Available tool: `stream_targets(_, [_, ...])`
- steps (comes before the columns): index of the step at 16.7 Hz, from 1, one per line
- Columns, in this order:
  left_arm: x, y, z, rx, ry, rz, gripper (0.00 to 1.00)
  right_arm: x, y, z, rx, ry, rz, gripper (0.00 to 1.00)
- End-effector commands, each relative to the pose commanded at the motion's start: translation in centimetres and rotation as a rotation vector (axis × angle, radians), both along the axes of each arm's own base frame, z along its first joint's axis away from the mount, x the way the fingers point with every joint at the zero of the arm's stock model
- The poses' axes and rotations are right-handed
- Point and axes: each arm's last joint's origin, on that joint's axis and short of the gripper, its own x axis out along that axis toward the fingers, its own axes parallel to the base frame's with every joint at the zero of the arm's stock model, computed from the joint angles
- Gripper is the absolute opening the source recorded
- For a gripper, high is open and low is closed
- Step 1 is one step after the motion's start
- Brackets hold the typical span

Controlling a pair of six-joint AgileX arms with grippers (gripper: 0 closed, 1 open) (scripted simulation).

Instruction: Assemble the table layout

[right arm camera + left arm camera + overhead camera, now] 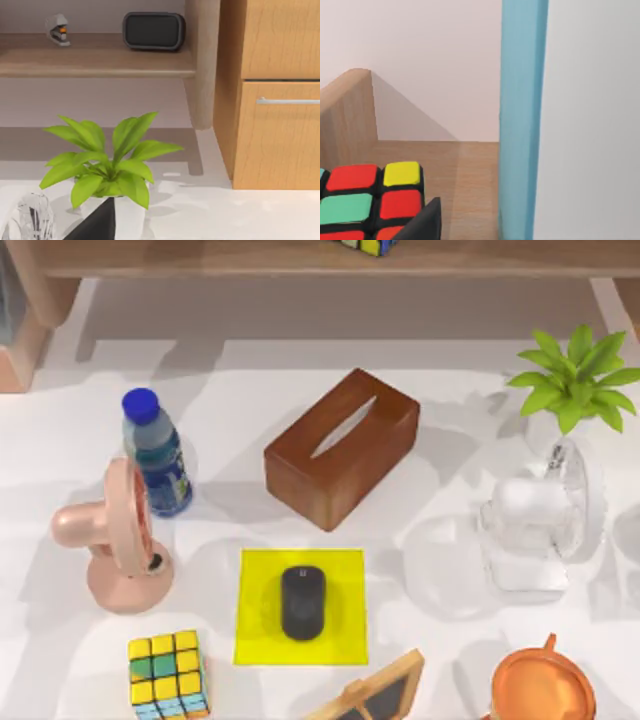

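Observation:
The white table (250, 390) holds a brown tissue box (342, 448) at its middle. In front of the box lies a yellow mat (255, 630) with a black mouse (302, 602) on it. A blue bottle (157, 455) and a pink fan (110, 540) stand at the left, with a colour cube (168, 675) near the front. A dark tip of my left gripper (425, 222) sits beside a second colour cube (370, 200) on the wooden shelf (470, 170). Part of my right gripper (100, 225) hangs just before the green plant (107, 165).
At the right stand the plant (575, 380), a clear glassy fan (540, 525) and an orange cup (543, 685). A small framed board (375, 695) leans at the front edge. The shelf (300, 260) spans the back; a stapler (58, 29), a black box (153, 31) and a wooden cabinet (280, 95) lie beyond.

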Motion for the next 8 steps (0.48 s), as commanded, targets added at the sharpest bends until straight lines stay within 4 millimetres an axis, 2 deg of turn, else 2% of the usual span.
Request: stream_targets(8, [0.0, 0.0, 0.0, 0.0, 0.0, 0.0, 0.25, 0.0, 0.0, 0.0, 0.0, 0.0, 0.0, 1.0])
